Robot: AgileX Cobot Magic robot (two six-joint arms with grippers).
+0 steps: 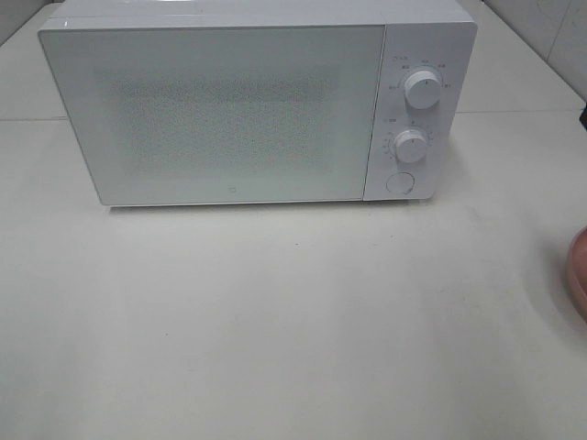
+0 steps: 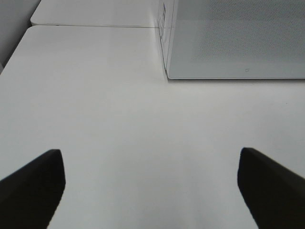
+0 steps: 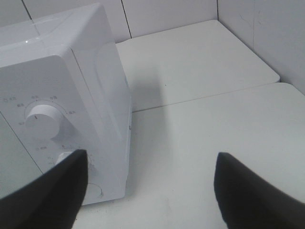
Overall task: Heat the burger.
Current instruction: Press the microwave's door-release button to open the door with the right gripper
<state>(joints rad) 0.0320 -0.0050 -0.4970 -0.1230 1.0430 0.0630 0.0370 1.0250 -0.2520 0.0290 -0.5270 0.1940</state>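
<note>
A: Well, claws?
B: Left claw (image 2: 150,157) wide open, empty, over counter (image 2: 119,105), facing microwave (image 1: 229,110) door. Right claw (image 3: 151,157) spread, empty, by knobs (image 3: 43,119).
A: Burger?
B: Can't tell; not in any view.

The white box-shaped microwave oven (image 1: 257,101) carries little that can be read. A tiny square grey logo (image 1: 229,192) sits at the lower middle of its pale glass door (image 1: 211,115); its characters are too small to make out. On the white control panel (image 1: 408,115), small grey characters ring the upper round white dial (image 1: 423,89), and tick marks with small characters ring the lower round white dial (image 1: 412,145). In the right wrist view the marks round the upper dial look like short Chinese labels, yet none is legible.
</note>
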